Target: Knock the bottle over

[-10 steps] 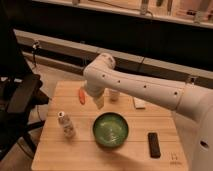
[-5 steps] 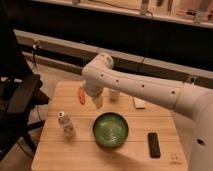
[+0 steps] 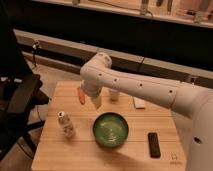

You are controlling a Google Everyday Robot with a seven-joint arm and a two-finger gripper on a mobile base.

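Note:
The bottle [image 3: 65,125] is small and clear with a white cap and pale label. It stands upright on the left part of the wooden table [image 3: 75,150], left of the green bowl [image 3: 110,129]. My white arm reaches in from the right and bends down over the table's middle. My gripper [image 3: 95,102] hangs below the elbow, above and behind the bowl's left edge, to the upper right of the bottle and apart from it.
An orange object [image 3: 81,95] lies behind the gripper on the table. A pale cup-like container [image 3: 114,94] stands behind the arm. A white flat item [image 3: 140,103] lies at the back right, a black remote [image 3: 154,144] at the front right. A dark chair [image 3: 20,97] stands left of the table.
The arm has barely moved; the gripper is at about the same height. The bottle stands as before.

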